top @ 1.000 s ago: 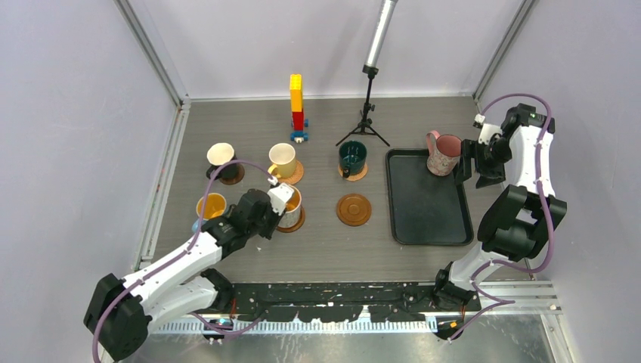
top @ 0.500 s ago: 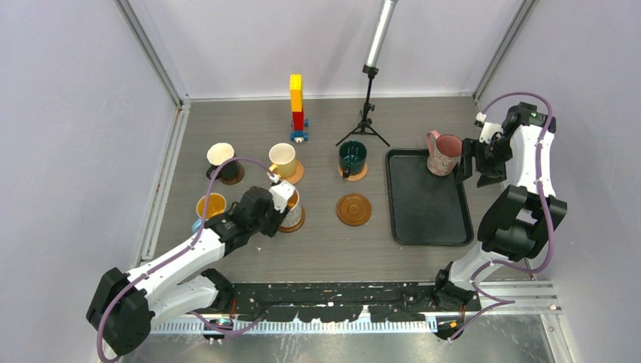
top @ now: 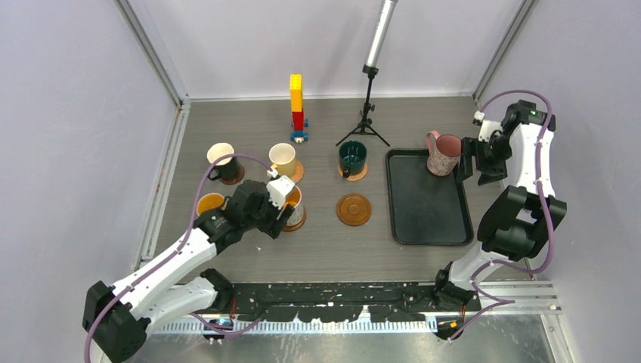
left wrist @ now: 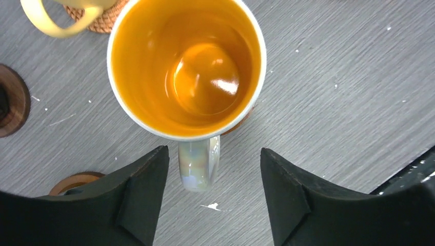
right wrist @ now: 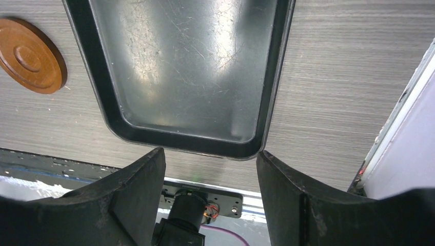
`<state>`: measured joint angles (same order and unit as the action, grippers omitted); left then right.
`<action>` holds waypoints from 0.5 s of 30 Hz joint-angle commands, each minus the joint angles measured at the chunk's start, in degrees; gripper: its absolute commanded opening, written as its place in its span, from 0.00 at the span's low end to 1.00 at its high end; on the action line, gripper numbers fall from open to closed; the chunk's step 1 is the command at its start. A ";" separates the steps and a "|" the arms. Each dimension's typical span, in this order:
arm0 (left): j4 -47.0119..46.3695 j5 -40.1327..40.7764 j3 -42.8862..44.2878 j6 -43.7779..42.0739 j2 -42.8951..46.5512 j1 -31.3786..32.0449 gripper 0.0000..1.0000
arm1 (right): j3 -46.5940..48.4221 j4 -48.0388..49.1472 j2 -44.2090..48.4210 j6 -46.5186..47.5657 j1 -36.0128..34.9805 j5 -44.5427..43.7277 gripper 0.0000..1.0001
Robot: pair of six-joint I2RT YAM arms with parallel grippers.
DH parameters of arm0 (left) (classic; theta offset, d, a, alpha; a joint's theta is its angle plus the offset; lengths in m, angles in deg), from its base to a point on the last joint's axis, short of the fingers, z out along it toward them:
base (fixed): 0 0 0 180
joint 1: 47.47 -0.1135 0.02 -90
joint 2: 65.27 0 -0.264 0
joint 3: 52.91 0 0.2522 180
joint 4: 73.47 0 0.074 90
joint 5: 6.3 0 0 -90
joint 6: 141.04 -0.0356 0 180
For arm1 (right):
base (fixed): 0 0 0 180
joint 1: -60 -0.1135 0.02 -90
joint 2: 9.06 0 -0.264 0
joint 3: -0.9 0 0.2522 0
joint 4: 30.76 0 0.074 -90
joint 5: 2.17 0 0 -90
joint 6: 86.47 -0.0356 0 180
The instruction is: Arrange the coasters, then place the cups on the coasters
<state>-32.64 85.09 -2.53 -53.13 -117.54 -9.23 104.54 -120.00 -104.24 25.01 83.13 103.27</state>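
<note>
My left gripper (top: 283,206) (left wrist: 214,174) is open, its fingers either side of the handle (left wrist: 199,166) of the white-patterned cup (left wrist: 187,66) without touching it. That cup stands on a coaster (top: 296,221). The black cup (top: 221,160), cream-yellow cup (top: 283,159) and dark green cup (top: 352,157) each sit on a coaster. The light blue cup (top: 210,203) is at the left. One coaster (top: 354,209) (right wrist: 31,56) lies bare. The pink cup (top: 443,154) stands in the black tray (top: 427,227). My right gripper (top: 470,162) (right wrist: 210,174) hangs open beside it, holding nothing.
A tower of yellow, red and blue bricks (top: 296,106) and a small black tripod (top: 366,121) stand at the back. Metal frame posts run along both sides. The tray's right side lies under my right gripper.
My left gripper has opened and let go of the white-patterned cup's handle, and the left arm has shifted slightly. The right arm has not moved.
</note>
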 commanded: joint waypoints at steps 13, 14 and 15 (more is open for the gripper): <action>20.68 -13.81 29.40 -3.63 -10.56 -2.73 1.00 | 29.14 1.89 -15.43 4.65 -17.34 -11.84 0.72; 20.80 -15.03 30.33 -3.51 -10.91 -3.26 1.00 | 32.11 1.45 -18.06 4.62 -17.56 -12.30 0.72; 21.02 -16.03 30.96 -3.31 -11.06 -3.86 1.00 | 35.01 0.67 -20.54 4.60 -17.71 -12.56 0.72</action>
<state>-15.62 75.25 24.31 -56.23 -127.60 -11.22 131.19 -119.06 -117.88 28.92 65.62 95.25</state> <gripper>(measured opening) 0.996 0.715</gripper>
